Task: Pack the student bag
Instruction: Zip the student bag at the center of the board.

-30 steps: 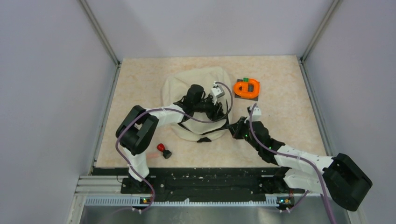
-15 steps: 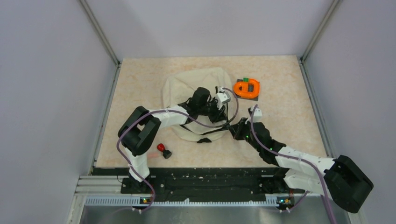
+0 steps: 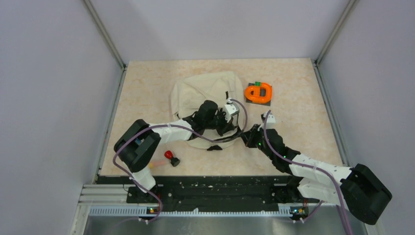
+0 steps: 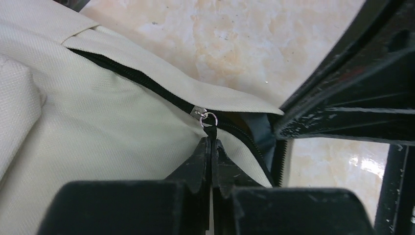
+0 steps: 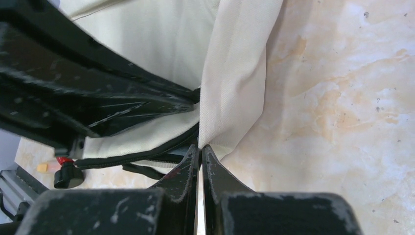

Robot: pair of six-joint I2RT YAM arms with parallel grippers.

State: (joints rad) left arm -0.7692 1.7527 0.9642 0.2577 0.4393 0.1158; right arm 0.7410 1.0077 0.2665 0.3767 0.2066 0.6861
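Note:
The student bag (image 3: 195, 93), cream fabric with black zipper lines, lies mid-table. My left gripper (image 3: 228, 128) reaches over the bag's near right corner. In the left wrist view the gripper (image 4: 211, 139) is shut on the black zipper pull (image 4: 210, 129), which hangs from a small metal ring on the slider; the zipper gapes open to the right of it. My right gripper (image 3: 246, 137) is at the bag's right edge. Seen from the right wrist, this gripper (image 5: 200, 147) is shut on the bag's cream fabric edge (image 5: 230, 98).
An orange looped object (image 3: 258, 92) sits on a dark square to the right of the bag. A small red and black item (image 3: 171, 157) lies near the front left, by the left arm's base. Grey walls enclose the table on three sides.
My left gripper has closed onto the zipper pull and shifted toward the bag's near right corner. The right gripper has stayed shut on the bag's edge.

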